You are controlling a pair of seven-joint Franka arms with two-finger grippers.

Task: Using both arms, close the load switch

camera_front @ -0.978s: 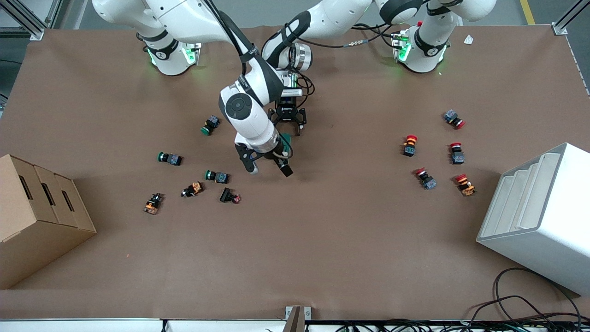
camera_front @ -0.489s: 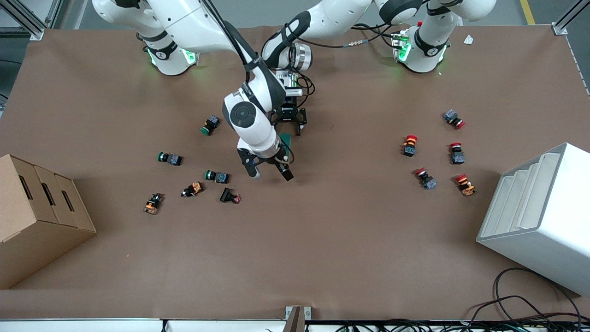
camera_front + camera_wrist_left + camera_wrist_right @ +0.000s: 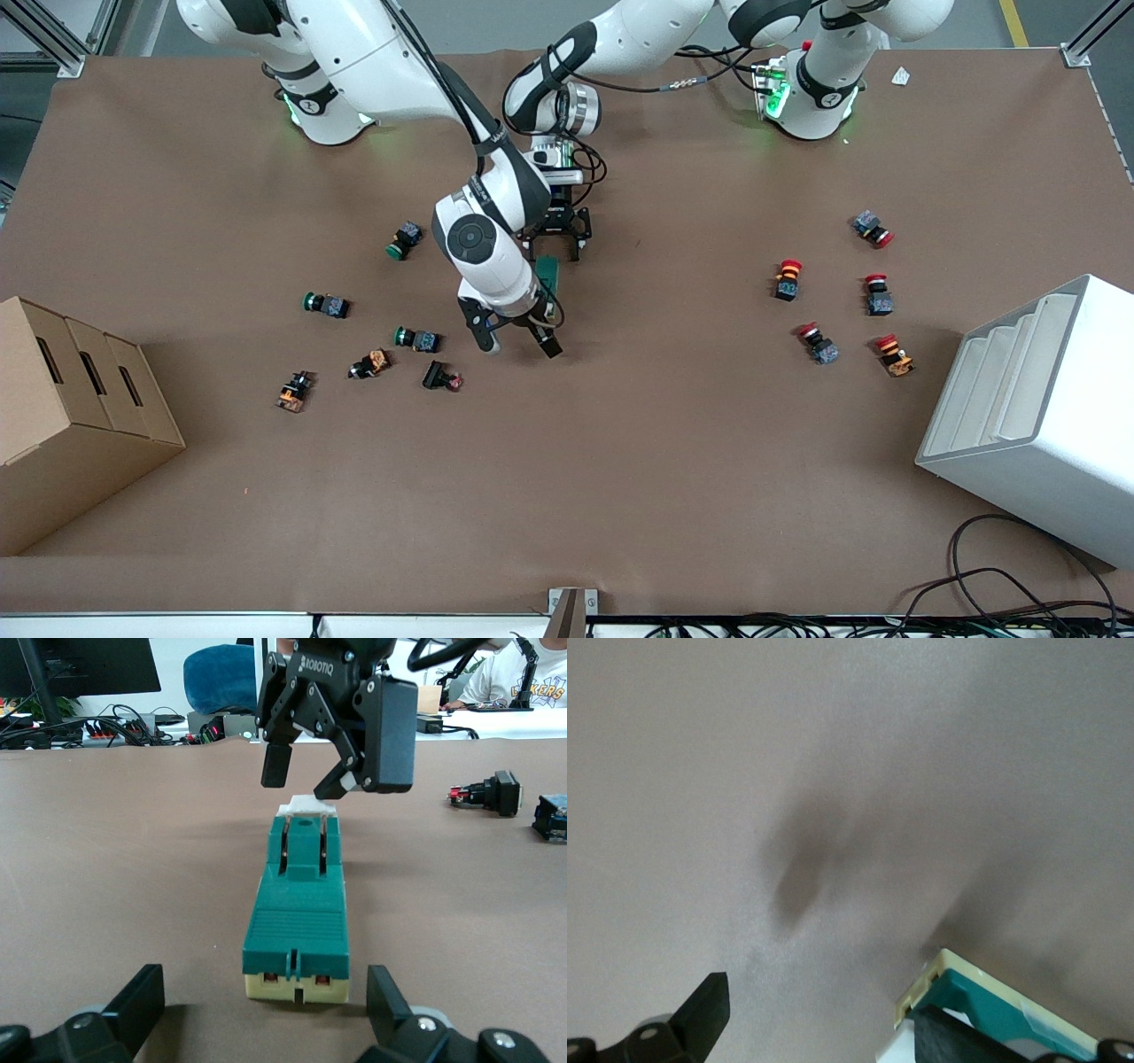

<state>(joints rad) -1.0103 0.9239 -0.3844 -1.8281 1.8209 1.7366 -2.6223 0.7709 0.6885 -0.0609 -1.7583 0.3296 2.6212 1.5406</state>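
Between the two claws, near the middle of the brown bench, lies the load switch, a long dark-green block on a cream base with a white lever tab at one end. At the tab end the right claw hangs just over the bench with its fingers spread wide and empty; in the left wrist view one of its fingertips sits at the white tab, though I cannot tell whether it touches. At the block's other end the left claw is low over the bench, fingers wide apart on either side of the switch's line, gripping nothing. Green push-buttons lie toward the right arm's end, red push-buttons toward the left arm's end.
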